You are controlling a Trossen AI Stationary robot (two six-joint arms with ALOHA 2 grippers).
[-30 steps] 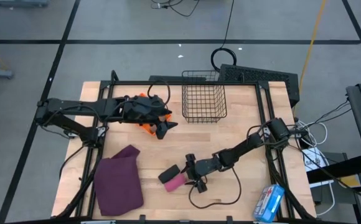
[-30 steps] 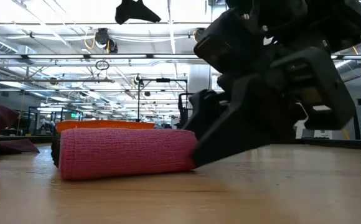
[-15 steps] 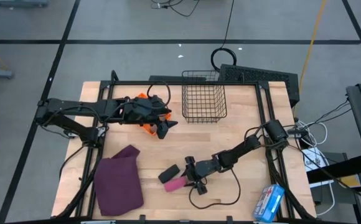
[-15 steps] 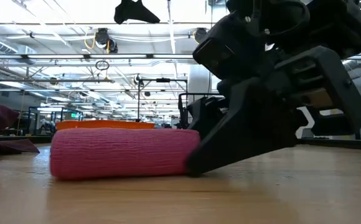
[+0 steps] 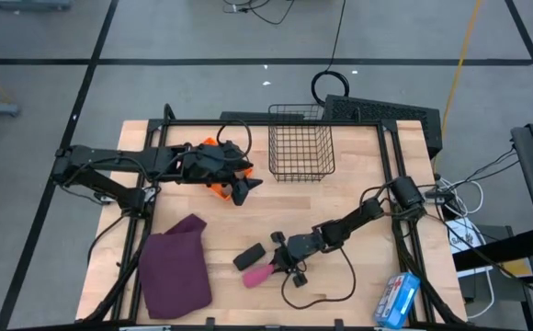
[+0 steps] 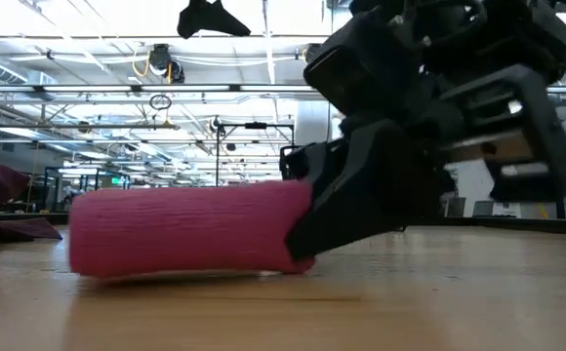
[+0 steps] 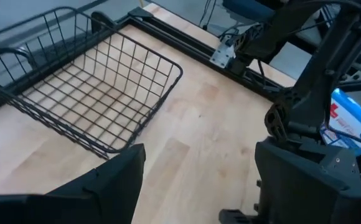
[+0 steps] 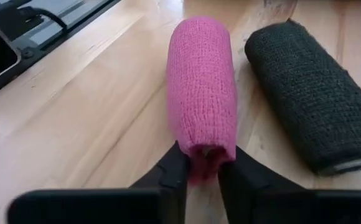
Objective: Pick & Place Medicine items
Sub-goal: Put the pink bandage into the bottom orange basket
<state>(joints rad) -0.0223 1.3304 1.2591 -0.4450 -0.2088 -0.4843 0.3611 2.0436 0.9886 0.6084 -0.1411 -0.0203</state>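
A pink roll of bandage wrap (image 5: 257, 273) lies near the table's front middle, with my right gripper (image 5: 274, 265) shut on its right end. A black roll (image 5: 250, 255) lies on its side just beyond the pink one. The right wrist view shows the pink roll (image 8: 202, 81) and the black roll (image 8: 302, 93) side by side. My left gripper (image 5: 239, 188) hangs open over the far left of the table, beside an orange tray (image 5: 213, 189). Nothing is between its fingers (image 7: 199, 186). My right gripper pinches the pink roll's right end (image 8: 202, 152) between its two fingers (image 8: 168, 171), one on each side. The fingers come slanting down from the table's right and lie along the roll. The roll sticks out toward the left, about level and close over the wood (image 6: 181, 229).
A black wire basket (image 5: 300, 152) stands at the far middle. A maroon cloth (image 5: 175, 267) lies at the near left, and a blue-and-white packet (image 5: 398, 299) at the near right corner. A black cable (image 5: 326, 290) loops on the table below my right arm.
My right gripper has shut on the pink roll's right end. The roll has slid a little toward the near edge and turned slightly, away from the black roll. The left arm has kept still.
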